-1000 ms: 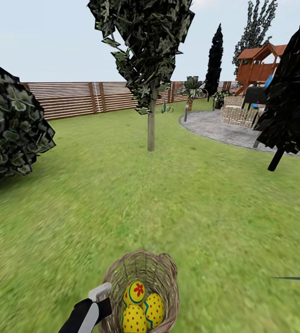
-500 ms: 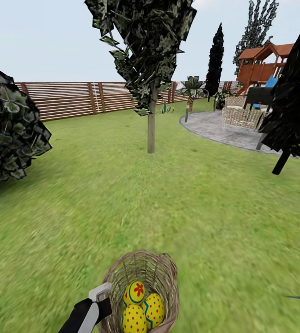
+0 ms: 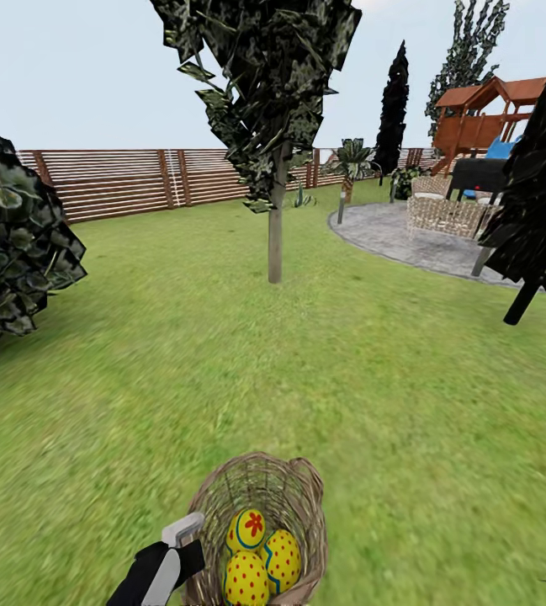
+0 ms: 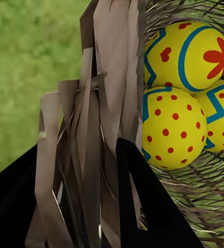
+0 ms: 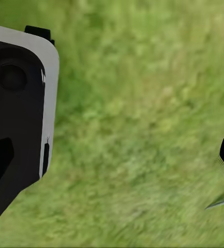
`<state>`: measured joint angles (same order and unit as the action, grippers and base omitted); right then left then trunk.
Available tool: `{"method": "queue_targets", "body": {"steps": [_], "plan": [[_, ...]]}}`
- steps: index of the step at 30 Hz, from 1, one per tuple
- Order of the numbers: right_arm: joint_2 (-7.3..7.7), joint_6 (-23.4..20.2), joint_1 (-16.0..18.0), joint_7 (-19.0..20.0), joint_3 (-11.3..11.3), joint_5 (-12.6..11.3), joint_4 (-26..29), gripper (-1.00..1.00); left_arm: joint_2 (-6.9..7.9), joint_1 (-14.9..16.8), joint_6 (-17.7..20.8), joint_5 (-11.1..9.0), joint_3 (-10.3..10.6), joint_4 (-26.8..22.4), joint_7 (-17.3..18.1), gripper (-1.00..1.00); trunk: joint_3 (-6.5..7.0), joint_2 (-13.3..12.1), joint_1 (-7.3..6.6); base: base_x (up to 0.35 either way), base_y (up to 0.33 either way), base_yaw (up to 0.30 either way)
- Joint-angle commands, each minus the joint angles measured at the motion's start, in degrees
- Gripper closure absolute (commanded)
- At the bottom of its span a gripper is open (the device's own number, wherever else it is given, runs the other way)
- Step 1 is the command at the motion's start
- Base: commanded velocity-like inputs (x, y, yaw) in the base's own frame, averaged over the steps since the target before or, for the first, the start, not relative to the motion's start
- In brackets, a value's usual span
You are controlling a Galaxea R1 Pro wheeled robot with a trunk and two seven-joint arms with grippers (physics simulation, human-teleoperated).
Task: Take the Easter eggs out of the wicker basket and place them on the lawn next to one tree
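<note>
While left tool [image 4: 99, 196] clamps wicker basket [image 3: 260, 492] rim, right tool is open; no writing visible.

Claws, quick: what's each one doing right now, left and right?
Left claw: closed on the wicker basket wall, with all three Easter eggs inside.
Right claw: open; its wrist view shows lawn.

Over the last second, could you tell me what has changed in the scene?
The whole view has shifted: bush and fence slid left, tree lower, so the camera moved. The left end effector stays clamped on the wicker basket rim, with the three Easter eggs still inside.
</note>
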<state>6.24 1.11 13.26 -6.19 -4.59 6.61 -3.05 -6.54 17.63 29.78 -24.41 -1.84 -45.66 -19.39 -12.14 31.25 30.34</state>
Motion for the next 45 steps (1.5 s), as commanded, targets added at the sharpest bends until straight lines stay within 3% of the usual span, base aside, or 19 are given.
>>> {"method": "queue_targets", "body": {"steps": [1,9,45], "plan": [[0.00,0.1,0.1,-0.2,-0.4,0.4,-0.2,-1.00,-0.05,0.0,0.1,-0.8,-0.1,-0.2,-0.4,1.00,-0.09,0.1,0.05,0.325,-0.073,0.000],[-0.01,0.1,0.1,-0.3,-0.4,0.4,-0.2,-1.00,0.04,0.0,0.1,-2.5,-0.1,-0.4,-0.3,1.00,-0.09,0.1,0.05,0.326,-0.075,0.000],[-0.01,0.1,0.1,-0.2,-0.4,0.4,-0.2,-1.00,0.14,0.0,0.2,-2.4,0.0,-0.6,-0.3,1.00,-0.09,0.1,0.05,0.329,-0.057,0.000]]}}
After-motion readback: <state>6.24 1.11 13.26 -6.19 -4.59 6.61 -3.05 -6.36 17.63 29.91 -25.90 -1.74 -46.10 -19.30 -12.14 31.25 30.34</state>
